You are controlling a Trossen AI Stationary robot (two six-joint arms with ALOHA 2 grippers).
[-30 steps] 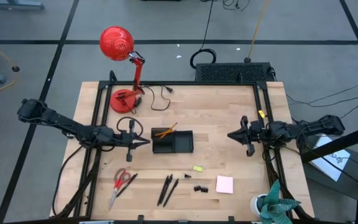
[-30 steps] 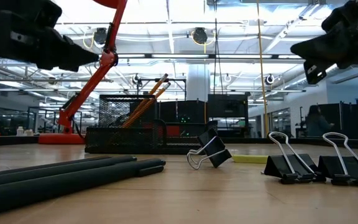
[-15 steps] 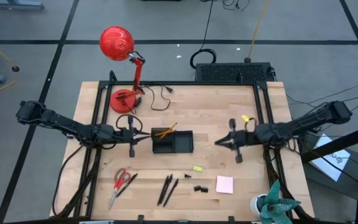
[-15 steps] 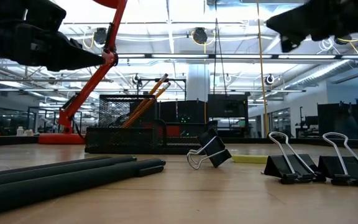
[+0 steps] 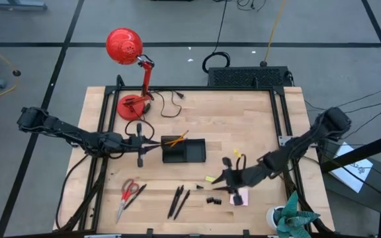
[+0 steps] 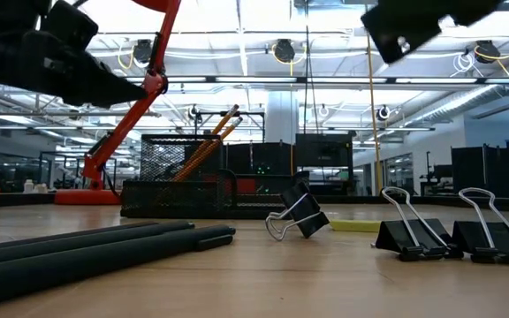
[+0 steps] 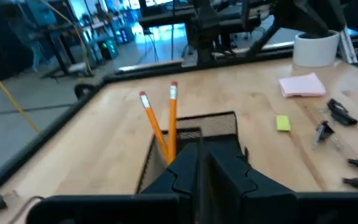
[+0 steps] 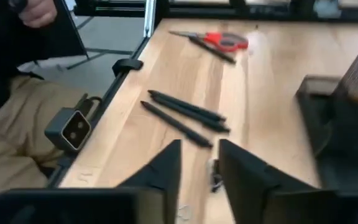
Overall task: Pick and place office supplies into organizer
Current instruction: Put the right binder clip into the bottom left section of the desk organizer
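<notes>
the right hand (image 5: pixel 225 182) hangs well above the near middle of the pale wooden worktop (image 5: pixel 243 112), over the small black binder clips (image 5: pixel 213 199) and the tiny yellow piece (image 5: pixel 210 178). its dark fingers (image 8: pixel 160 171) stand apart with a clear gap between them and nothing gripped. the arm behind it covers part of the square pink sticky-note pad (image 5: pixel 239 197), so only a corner and an edge show from above.

the left hand (image 5: pixel 156 147) waits at the left end of the small black mesh organizer tray (image 5: pixel 184 150), fingers drawn close together, almost touching; nothing shows between them. in its own wrist view the fingers block the tray's near wall.

two orange pencils (image 5: pixel 176 139) lean tilted in the tray's left compartment. the rest of the tray is too dark to read from above.

the red-handled scissors (image 5: pixel 127 196) lie at the near left with a black pen (image 5: pixel 136 194) touching or just beside the blades; which, i cannot tell. three more black pens (image 5: pixel 178 200) lie side by side near the front edge.

in the low view both arms are cut off at the top edge.

a person's hand and tan-clad legs (image 8: pixel 17 155) show beyond the worktop edge in the right wrist view.
</notes>
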